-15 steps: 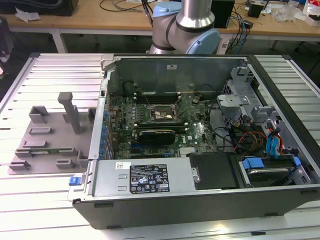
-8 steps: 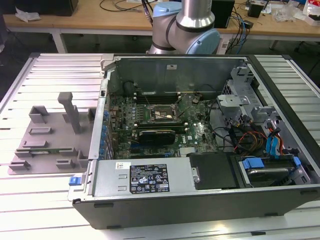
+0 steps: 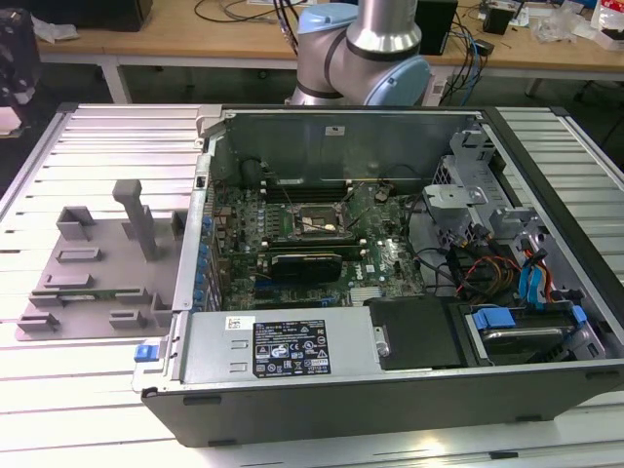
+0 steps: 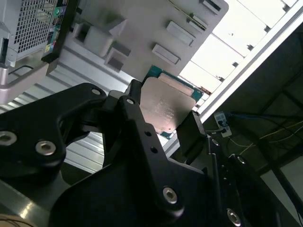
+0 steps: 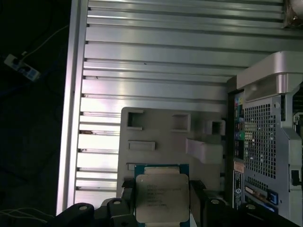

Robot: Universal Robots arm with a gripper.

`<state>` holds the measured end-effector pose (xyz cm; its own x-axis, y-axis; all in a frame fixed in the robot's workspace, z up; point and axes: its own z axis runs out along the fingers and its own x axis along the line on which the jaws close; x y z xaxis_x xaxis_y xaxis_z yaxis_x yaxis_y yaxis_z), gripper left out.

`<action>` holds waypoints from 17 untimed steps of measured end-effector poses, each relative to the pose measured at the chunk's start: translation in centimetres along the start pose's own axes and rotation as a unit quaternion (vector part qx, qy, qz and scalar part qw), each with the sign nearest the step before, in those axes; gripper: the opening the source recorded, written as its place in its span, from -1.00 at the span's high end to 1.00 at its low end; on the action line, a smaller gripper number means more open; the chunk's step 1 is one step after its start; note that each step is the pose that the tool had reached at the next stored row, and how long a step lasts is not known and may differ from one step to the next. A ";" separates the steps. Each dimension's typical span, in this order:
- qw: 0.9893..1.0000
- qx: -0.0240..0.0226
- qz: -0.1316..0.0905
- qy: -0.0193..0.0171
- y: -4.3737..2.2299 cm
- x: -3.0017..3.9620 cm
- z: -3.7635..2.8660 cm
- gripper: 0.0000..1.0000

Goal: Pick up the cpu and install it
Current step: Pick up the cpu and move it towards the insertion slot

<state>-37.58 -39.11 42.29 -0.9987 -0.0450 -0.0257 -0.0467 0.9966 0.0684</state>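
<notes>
ITEM: flat square cpu, silvery-grey metal lid on green board [image 5: 162, 196] | LOCATION: aloft, pinched by opposite edges in black two-finger claw [image 5: 162, 201], grey slotted plastic tray [image 5: 161, 137] and ribbed aluminium counter [image 5: 142, 61] beyond | HANDLING: judged light, rigid, smooth, fragile underside; hold edges only.

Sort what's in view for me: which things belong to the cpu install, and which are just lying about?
Job: cpu, clamped in the pincer; socket frame on the motherboard; open computer case.
Lying about: grey slotted plate; power supply; drive bay; bench cables.
</notes>
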 end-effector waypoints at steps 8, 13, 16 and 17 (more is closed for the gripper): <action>1.000 0.000 0.000 0.000 -0.24 -5.15 0.12 -0.09; 1.000 0.000 0.000 0.000 -0.36 -7.70 0.17 -0.09; 1.000 0.000 0.000 0.000 -0.46 -9.82 0.22 -0.09; 1.000 0.000 0.000 0.001 -0.49 -10.36 0.24 -0.09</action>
<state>-27.21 -39.11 42.29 -0.9987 -0.0451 -0.0246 -0.0467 0.9966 0.0685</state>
